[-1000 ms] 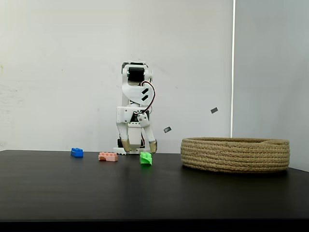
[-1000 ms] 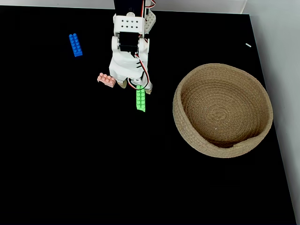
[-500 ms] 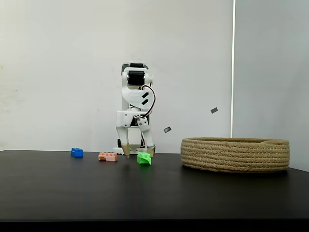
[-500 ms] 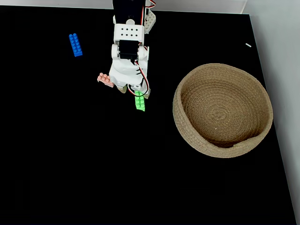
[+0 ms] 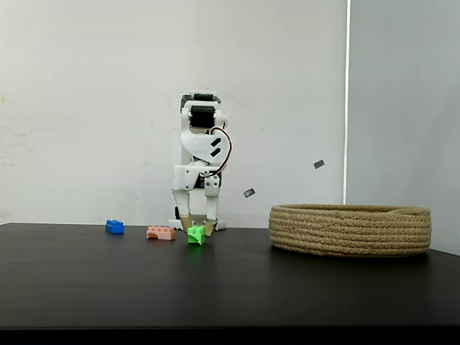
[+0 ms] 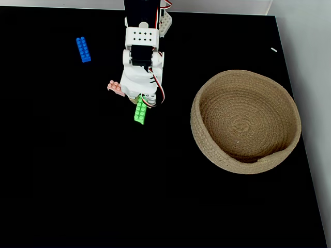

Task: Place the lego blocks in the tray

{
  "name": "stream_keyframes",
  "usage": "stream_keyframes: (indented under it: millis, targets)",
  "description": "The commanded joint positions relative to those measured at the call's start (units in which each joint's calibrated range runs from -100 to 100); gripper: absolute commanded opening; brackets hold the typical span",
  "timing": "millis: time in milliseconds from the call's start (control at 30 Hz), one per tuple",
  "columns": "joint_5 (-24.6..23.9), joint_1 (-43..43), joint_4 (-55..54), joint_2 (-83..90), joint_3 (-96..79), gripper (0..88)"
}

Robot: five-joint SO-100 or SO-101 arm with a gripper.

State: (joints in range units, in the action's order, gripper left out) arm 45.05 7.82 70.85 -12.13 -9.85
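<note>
The green lego block (image 5: pixel 195 236) (image 6: pixel 139 112) lies on the black table, its far end pinched between the fingers of my gripper (image 5: pixel 197 228) (image 6: pixel 140 99), which points straight down and is shut on it. Just left of the gripper rests the salmon-pink block (image 5: pixel 161 233) (image 6: pixel 116 87), partly hidden under the arm in the fixed view from above. Further left and back sits the blue block (image 5: pixel 114 227) (image 6: pixel 83 49). The tray (image 5: pixel 350 230) (image 6: pixel 196 121), a round coiled-rope basket with nothing in it, stands to the right, well apart from the gripper.
The arm's white base (image 6: pixel 164 20) stands at the table's back edge. The black table (image 6: pixel 77 181) ends at the right just past the basket, against a pale wall (image 5: pixel 86 108).
The gripper lowered and its fingers closed. The green block was pushed leftward and turned, ending up between the fingers. The other blocks and basket stayed put.
</note>
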Motion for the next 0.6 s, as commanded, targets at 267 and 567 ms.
stream_keyframes:
  millis: [267, 567]
  targets:
    - [-6.1, -5.8, 9.2, 21.2, 1.6, 0.0]
    - [-22.4, -21.3, 9.6, 35.7, -0.1, 0.0]
